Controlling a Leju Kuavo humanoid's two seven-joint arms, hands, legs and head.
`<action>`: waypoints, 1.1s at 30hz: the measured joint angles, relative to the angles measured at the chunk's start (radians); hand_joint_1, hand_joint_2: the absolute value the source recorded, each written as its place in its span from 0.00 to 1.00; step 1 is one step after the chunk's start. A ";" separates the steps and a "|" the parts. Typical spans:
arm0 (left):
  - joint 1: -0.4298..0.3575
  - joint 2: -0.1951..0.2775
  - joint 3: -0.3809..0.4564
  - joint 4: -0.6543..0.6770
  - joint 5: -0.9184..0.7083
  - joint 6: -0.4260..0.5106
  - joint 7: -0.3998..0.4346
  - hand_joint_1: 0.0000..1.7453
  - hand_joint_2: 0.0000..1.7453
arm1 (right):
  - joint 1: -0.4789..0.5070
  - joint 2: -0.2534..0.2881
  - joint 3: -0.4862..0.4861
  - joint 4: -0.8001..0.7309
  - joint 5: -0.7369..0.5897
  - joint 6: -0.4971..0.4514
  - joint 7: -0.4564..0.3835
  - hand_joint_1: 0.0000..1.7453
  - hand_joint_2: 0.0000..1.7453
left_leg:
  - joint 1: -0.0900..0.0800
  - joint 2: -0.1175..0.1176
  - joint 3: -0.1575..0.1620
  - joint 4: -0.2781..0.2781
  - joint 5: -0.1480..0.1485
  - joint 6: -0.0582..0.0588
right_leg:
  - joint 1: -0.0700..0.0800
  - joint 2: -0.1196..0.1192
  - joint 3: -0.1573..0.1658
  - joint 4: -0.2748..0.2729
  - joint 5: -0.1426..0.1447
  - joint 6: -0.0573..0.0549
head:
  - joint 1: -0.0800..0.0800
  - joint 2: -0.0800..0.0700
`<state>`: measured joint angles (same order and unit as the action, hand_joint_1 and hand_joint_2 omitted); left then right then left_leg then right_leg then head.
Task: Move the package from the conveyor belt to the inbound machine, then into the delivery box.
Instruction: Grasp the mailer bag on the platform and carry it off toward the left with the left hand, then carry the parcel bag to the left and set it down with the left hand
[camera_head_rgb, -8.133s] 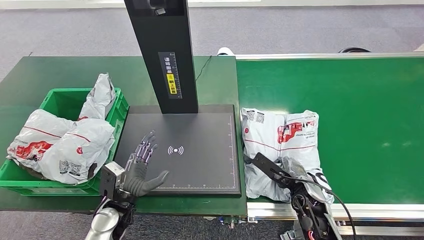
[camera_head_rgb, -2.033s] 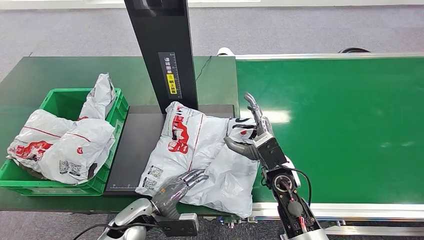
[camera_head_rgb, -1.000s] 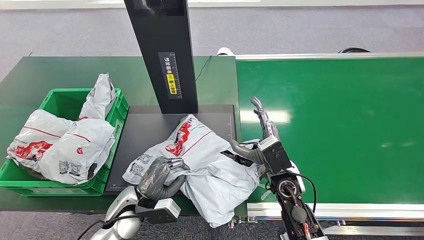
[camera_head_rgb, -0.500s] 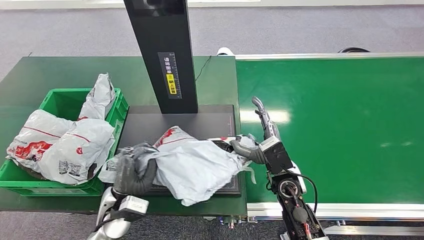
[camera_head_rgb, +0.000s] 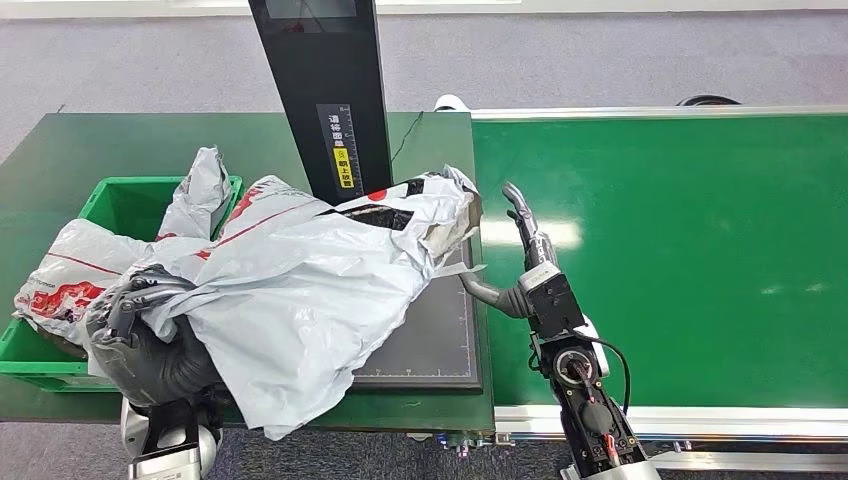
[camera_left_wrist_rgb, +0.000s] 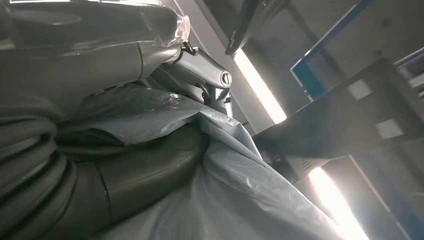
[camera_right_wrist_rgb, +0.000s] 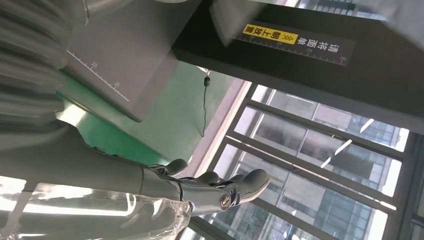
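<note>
Grey package (camera_head_rgb: 300, 300) gripped by left hand (camera_head_rgb: 140, 340), red logo unreadable, right hand (camera_head_rgb: 520, 260) spread, holding nothing

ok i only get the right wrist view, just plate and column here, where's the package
Observer: In the head view the left hand holds the package, which drapes across the left part of the plate.
Operator: is my right hand holding any of it
Observer: No. The right hand holds nothing; its fingers are spread over the edge of the belt, beside the plate.
Operator: and the box, how close
Observer: The green box is just left of the plate, the package's left end is over its near side, and other bags lie in it.
</note>
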<state>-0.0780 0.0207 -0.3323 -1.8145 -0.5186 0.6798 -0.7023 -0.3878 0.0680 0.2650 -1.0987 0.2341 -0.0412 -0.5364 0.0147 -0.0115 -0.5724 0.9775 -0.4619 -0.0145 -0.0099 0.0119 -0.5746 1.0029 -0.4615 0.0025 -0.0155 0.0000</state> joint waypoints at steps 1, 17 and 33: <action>0.001 0.001 -0.001 -0.008 0.000 0.000 0.000 1.00 1.00 | -0.001 0.001 0.000 0.002 -0.001 0.000 0.000 0.00 1.00 | 0.000 0.000 0.000 0.000 0.000 0.000 | 0.000 0.000 0.000 0.000 0.000 0.000 | 0.000 0.000; 0.002 0.011 0.048 -0.175 -0.082 0.000 0.000 1.00 1.00 | -0.006 0.004 0.000 0.020 -0.008 -0.003 -0.010 0.00 1.00 | 0.000 0.000 0.000 0.000 0.000 0.000 | 0.000 0.000 0.000 0.000 0.000 0.000 | 0.000 0.000; -0.435 -0.006 0.554 -0.006 -0.468 0.000 0.023 1.00 1.00 | 0.056 -0.020 0.012 0.008 -0.039 -0.082 -0.021 0.00 1.00 | 0.000 0.001 0.002 0.000 0.001 0.001 | 0.000 0.000 0.000 0.000 0.001 -0.001 | 0.002 0.000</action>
<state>-0.5128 0.0150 0.2213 -1.8204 -0.9862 0.6801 -0.6790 -0.3316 0.0479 0.2775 -1.0903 0.1948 -0.1228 -0.5572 0.0148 -0.0107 -0.5707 0.9776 -0.4605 -0.0140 -0.0096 0.0121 -0.5744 1.0030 -0.4601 0.0014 -0.0137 0.0000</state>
